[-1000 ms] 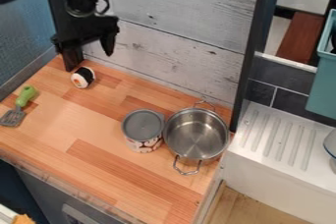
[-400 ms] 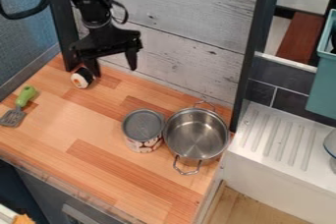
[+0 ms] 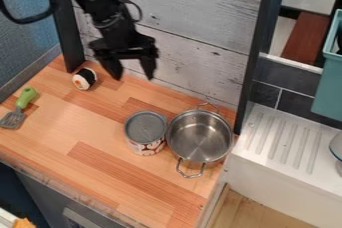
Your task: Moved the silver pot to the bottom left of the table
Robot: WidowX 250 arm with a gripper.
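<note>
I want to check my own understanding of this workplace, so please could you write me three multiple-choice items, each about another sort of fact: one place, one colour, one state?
1. Where does the can stand?
A) Inside the silver pot
B) Beside the silver pot, to its left in the view
C) On the white draining board

2. Which colour is the handle of the spatula?
A) Red
B) Blue
C) Green

3. In which state is the gripper?
A) Open, holding nothing
B) Shut on the spatula
C) Shut on the silver pot

Right letters:
1: B, the can is on the wooden counter, on the pot's left side.
2: C, the handle shows light green.
3: A, its two fingers stand apart with nothing between them.
</note>
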